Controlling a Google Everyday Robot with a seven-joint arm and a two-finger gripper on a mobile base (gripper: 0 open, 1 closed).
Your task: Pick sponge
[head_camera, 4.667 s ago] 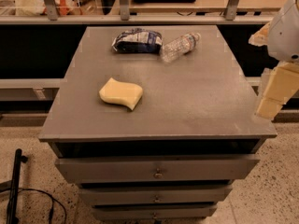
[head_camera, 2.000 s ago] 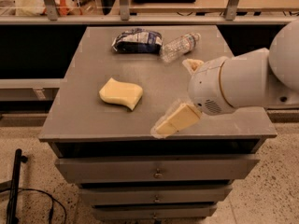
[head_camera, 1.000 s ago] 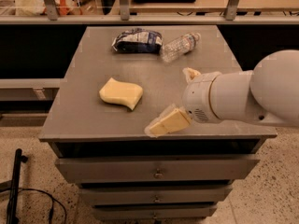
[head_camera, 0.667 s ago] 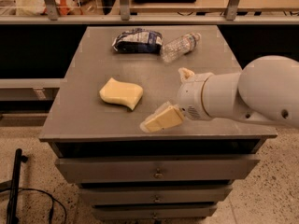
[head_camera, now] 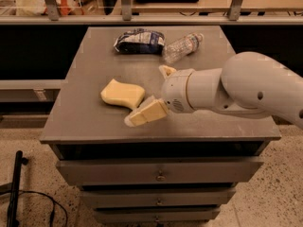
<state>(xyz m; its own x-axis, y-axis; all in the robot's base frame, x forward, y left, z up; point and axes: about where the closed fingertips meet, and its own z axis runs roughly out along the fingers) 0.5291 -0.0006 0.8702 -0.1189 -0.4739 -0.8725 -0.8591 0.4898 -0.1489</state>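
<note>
The sponge [head_camera: 121,93] is a pale yellow foam block with wavy edges, lying flat on the left middle of the grey cabinet top [head_camera: 94,56]. My gripper [head_camera: 155,92] reaches in from the right on a white arm and sits just right of the sponge. Its tan fingers are spread apart and hold nothing. The near fingertip [head_camera: 142,114] is low, by the sponge's front right corner. The far fingertip [head_camera: 166,71] is behind it.
A blue-and-white snack bag [head_camera: 139,40] and a clear plastic bottle [head_camera: 182,47] lie at the back of the top. The cabinet has drawers [head_camera: 160,173] below its front edge. A black cable and stand [head_camera: 14,188] are on the floor at left.
The arm has swung in from the right edge and moved left across the top. The gripper is now right beside the sponge. The sponge, bag and bottle have not moved.
</note>
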